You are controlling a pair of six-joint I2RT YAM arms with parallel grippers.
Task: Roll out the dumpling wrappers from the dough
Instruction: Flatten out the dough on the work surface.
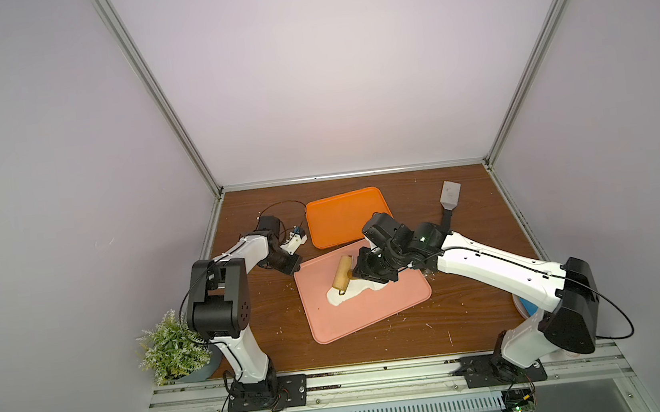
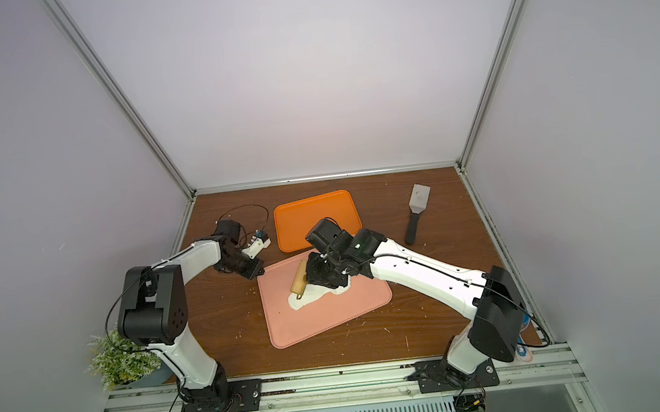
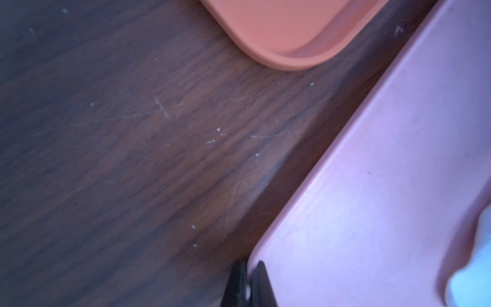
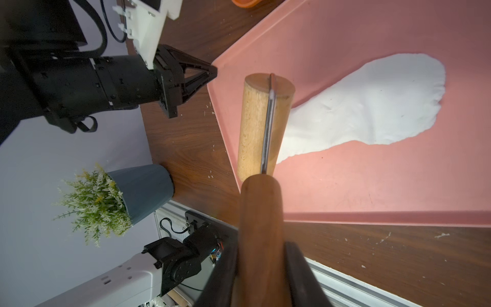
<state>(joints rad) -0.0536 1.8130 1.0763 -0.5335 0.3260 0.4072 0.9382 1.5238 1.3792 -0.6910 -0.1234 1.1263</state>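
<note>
A white, irregular dough sheet (image 1: 340, 298) (image 2: 309, 299) (image 4: 372, 111) lies flat on the pink mat (image 1: 373, 315) (image 2: 332, 319) (image 3: 385, 186) (image 4: 372, 186). My right gripper (image 1: 358, 273) (image 2: 313, 277) (image 4: 260, 249) is shut on the dark wooden handle (image 4: 260, 226) of a rolling pin. Its pale roller (image 1: 343, 276) (image 2: 299, 279) (image 4: 263, 125) is in the air above the dough's left end. My left gripper (image 1: 295, 267) (image 2: 259, 272) (image 3: 249, 265) (image 4: 214, 71) is shut, its tips at the mat's far left corner. No dumpling wrappers are in view.
An orange tray (image 1: 346, 218) (image 2: 315, 217) (image 3: 292, 26) lies just behind the mat. A metal spatula (image 1: 448, 198) (image 2: 416, 210) with a black handle lies at the back right. A potted plant (image 1: 172, 349) (image 2: 121, 358) (image 4: 106, 199) stands at the front left corner. Dough crumbs dot the wooden table.
</note>
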